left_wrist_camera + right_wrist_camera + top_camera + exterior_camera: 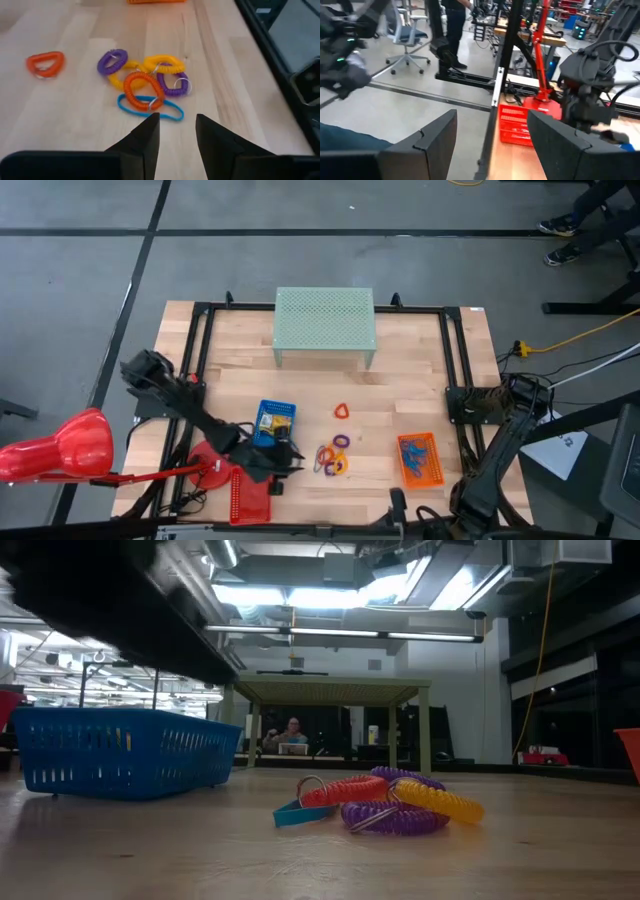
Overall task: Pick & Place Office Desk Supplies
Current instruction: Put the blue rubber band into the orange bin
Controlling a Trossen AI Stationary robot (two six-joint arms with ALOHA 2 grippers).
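- Desk (400, 370): pale wood top with a black frame laid on it.
- Green mesh shelf (325, 320): stands at the middle of the desk's far edge.
- Red desk lamp (70, 445): shade hangs off the desk's left edge, base near the front-left corner.
- Red tray (249, 497): at the front edge, left of centre, beside the lamp base.
- Blue tray (275, 423): left of desk centre, yellow-and-black clips inside.
- Orange tray (419, 458): right of centre, towards the front edge, thin blue loops inside.
- Left gripper (176, 131): low over the desk between the blue and red trays, fingers a narrow gap apart, empty, pointing at the loop pile.
- Right gripper (490, 140): at the desk's front edge, right of centre, fingers wide apart, empty.
- Loop pile (147, 82): purple, yellow, orange and blue coil loops touching and overlapping, near the front edge at centre.
- Single orange loop (45, 63): alone at desk centre, apart from the pile.
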